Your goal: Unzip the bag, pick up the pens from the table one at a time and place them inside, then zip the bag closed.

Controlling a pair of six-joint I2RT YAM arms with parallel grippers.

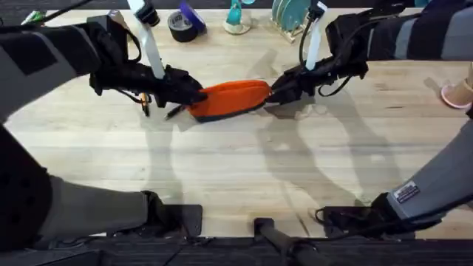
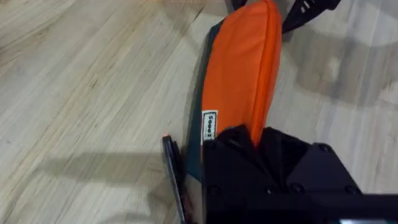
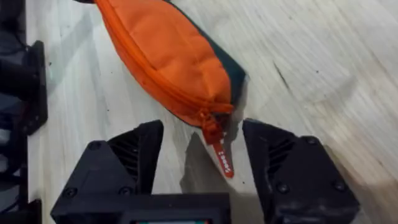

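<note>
Unzip step, zipper closed. Bag (image 1: 228, 100) lies mid-table (image 1: 236, 170). Left gripper (image 1: 194, 96) clamps its left end. Right gripper (image 3: 202, 163) open, fingers either side of the pull tab (image 3: 222, 155); next, close on it. Pens (image 1: 159, 107) left of bag. White label (image 2: 209, 126) and tab lettering unreadable.

Desk (image 1: 244, 162) is pale wood, long planks, grain clear, a soft satin finish. The bag (image 1: 230, 97) is woven orange cloth, matt and faintly textured, with a stitched zipper (image 3: 163, 89) seam and a darker cloth underside. Its orange pull tab (image 3: 222, 157) looks smooth, slightly shiny. Right gripper (image 3: 202, 155) fingers (image 3: 140, 152): black matt plastic, ribbed inside. Pen (image 2: 175, 180) beside the bag is dark, glossy plastic.
</note>
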